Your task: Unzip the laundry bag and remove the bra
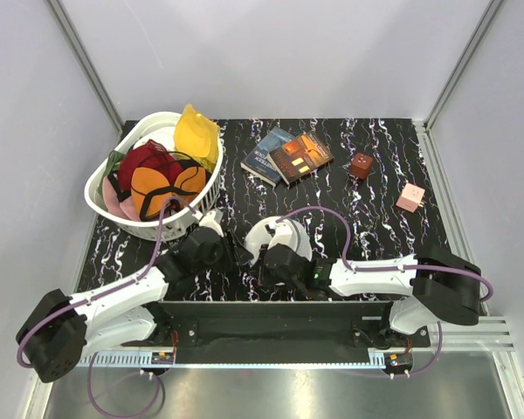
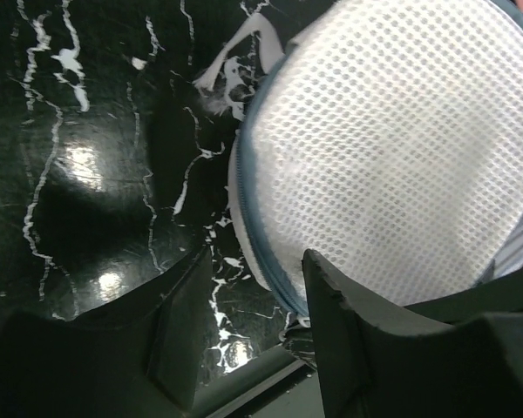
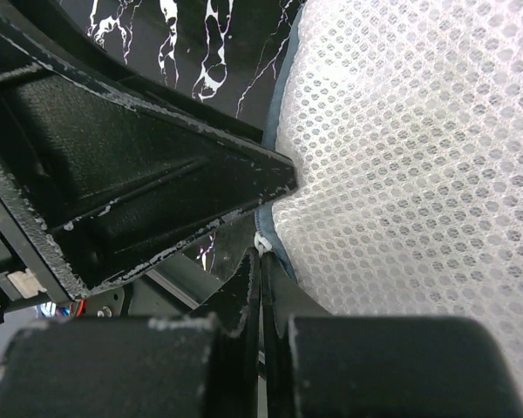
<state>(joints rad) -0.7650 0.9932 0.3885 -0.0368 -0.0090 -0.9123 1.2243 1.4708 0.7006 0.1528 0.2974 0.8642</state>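
The laundry bag (image 1: pixel 278 236) is a white mesh pouch lying on the black marbled table near its front edge, between the two arms. Its blue zip band (image 2: pixel 253 235) runs round the rim. My left gripper (image 2: pixel 257 261) stands open at the bag's left side, with the rim and zip between its fingers and nothing clamped. My right gripper (image 3: pixel 261 257) is shut on the small white zipper pull (image 3: pixel 261 241) at the bag's near edge. From above, the left gripper (image 1: pixel 236 250) and right gripper (image 1: pixel 269 262) both crowd the bag. The bra is hidden.
A white slotted basket (image 1: pixel 100 205) of coloured clothes stands at the back left. Two books (image 1: pixel 288 157) lie at the back centre, with a brown cube (image 1: pixel 360 165) and a pink cube (image 1: pixel 410 197) to the right. The table's front rail (image 2: pixel 244 383) is just below the left fingers.
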